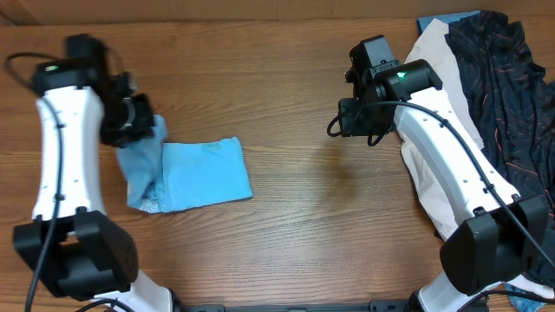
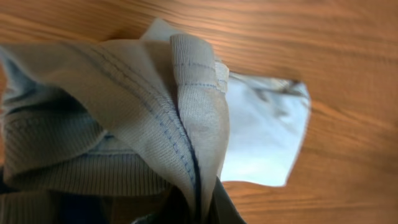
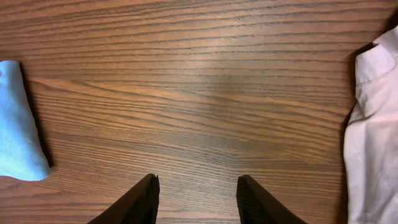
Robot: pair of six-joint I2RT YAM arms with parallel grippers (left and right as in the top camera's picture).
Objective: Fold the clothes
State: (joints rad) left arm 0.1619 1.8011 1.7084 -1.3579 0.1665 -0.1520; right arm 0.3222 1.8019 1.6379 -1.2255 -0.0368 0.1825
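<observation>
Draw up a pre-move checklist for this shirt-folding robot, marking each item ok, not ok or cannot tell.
1. Grip of left end effector on light blue T-shirt: ok, fabric bunched into it.
2. Is right end effector open and empty: ok.
3. Its clearance from cream garment: ok.
4. T-shirt lying flat: not ok, held edge lifted, crumpled.
5. Is black garment away from T-shirt: ok, far right.
6. Exact pinch point on the cloth: cannot tell, hidden.
</observation>
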